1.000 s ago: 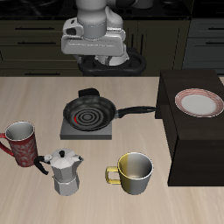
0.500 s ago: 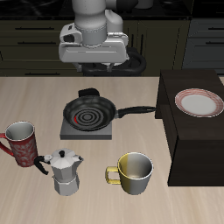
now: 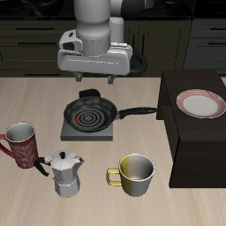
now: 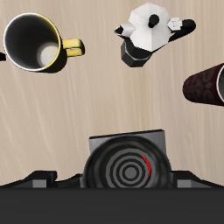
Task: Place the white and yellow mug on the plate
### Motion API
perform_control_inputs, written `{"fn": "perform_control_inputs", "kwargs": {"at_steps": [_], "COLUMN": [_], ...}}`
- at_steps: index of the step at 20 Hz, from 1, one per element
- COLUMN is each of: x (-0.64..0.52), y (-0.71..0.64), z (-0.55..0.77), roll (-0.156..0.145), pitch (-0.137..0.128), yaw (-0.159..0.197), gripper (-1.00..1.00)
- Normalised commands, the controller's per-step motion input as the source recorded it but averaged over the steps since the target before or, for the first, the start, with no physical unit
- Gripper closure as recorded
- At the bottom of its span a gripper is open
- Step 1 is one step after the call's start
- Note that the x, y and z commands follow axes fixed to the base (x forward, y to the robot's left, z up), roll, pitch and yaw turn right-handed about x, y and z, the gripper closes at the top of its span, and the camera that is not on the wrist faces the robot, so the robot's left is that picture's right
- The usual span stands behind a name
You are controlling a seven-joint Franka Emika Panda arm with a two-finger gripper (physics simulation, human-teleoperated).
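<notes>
The two-finger gripper (image 3: 97,82) hangs above the black frying pan (image 3: 89,114), jaws spread and empty, while the wide olive-yellow mug (image 3: 134,175) waits near the table's front edge, well apart from the white pink-rimmed plate (image 3: 200,104).

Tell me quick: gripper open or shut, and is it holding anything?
Gripper: open and empty, above the frying pan. The white and yellow mug sits untouched on the table.
</notes>
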Motion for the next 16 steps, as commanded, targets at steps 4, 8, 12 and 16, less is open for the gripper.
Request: {"fn": "perform_control_inputs", "kwargs": {"at_steps": [4,8,12,16], "x": [0.36,0.36,0.3,0.28], "y": [0.23,0.25,0.22,0.2], "z": [0.0,0.01,-0.04,-0.05], "roll": [0.011,-0.012,0.013,-0.017], "pitch": [-0.017,-0.012,-0.003,-0.008], "yaw": [0.018,-0.025,0.014,-0.013], "gripper": [-1.0,-1.0,-1.0,-1.0]}}
